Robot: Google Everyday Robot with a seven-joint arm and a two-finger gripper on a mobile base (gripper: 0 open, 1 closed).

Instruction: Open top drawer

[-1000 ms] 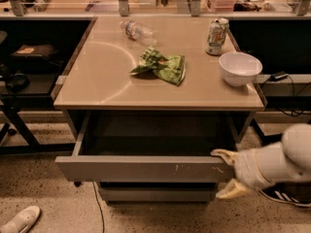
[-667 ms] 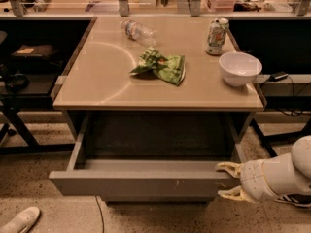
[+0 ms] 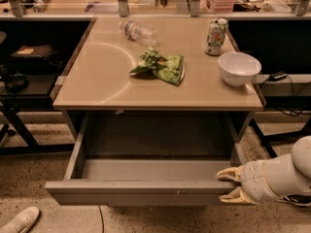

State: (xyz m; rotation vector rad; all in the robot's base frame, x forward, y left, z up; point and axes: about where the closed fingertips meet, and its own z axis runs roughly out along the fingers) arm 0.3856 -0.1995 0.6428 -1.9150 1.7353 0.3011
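Top drawer [image 3: 141,192] hung far out from under the worktop [image 3: 97,84], its grey inside bare and its flat front well forward of the worktop's near edge. The tool [image 3: 234,185] sat at the front's right end, grasping it, with one pale finger over the top lip and the other beneath. By the look of it, the opening was nearly complete, so the main risk was overpull: any further draw could slam the top drawer against its stops or lift it off its runners. Holding one corner only could also skew the box and jam it in its side rails, and the handleless front gave the fingers little to hold if they slipped. A jolt might shake the white bowl [image 3: 238,68] and the can [image 3: 216,36] standing near the worktop's right edge. Open floor lay ahead of the front, apart from a shoe [image 3: 19,221] at the lower left, well apart from the tool.
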